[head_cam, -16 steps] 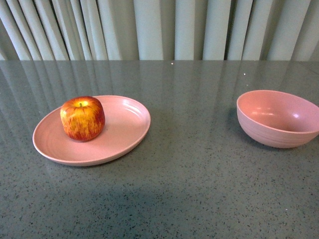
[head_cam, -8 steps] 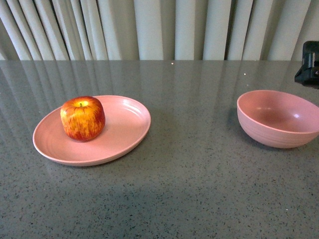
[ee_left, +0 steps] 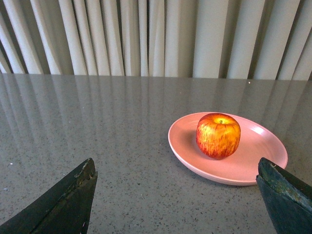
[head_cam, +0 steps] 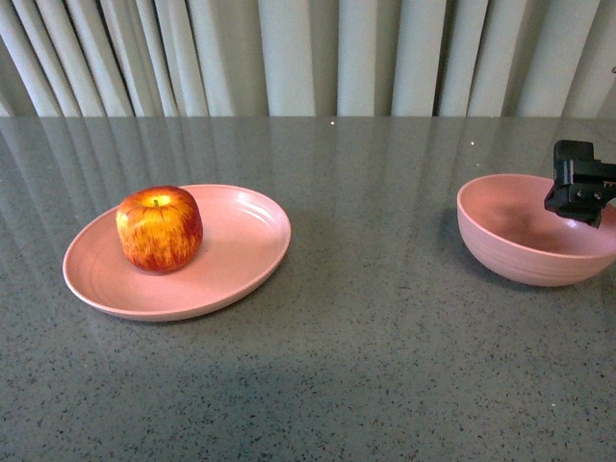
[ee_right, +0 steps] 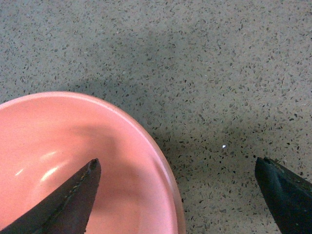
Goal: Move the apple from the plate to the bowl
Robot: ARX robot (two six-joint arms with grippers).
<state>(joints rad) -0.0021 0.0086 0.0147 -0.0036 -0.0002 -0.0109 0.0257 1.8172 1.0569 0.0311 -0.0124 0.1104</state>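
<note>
The red-and-yellow apple [head_cam: 159,229] sits on the left part of the shallow pink plate [head_cam: 241,260], at the table's left. The deep pink bowl [head_cam: 520,252] stands empty at the right. My right gripper [head_cam: 576,200] hangs open over the bowl's far right rim. In the right wrist view the open right gripper [ee_right: 176,163] straddles the bowl's rim [ee_right: 73,146], one finger over the inside and one over the table. My left gripper [ee_left: 174,165] is open and empty, low over the table, short of the plate [ee_left: 258,146] and the apple [ee_left: 218,135]. It does not show in the front view.
The grey speckled table [head_cam: 366,366] runs back to a pale pleated curtain [head_cam: 308,58]. A stretch of bare table lies between plate and bowl.
My right gripper has come in from the right edge and moved down and left over the bowl's rim. Apple, plate and bowl have not moved.
</note>
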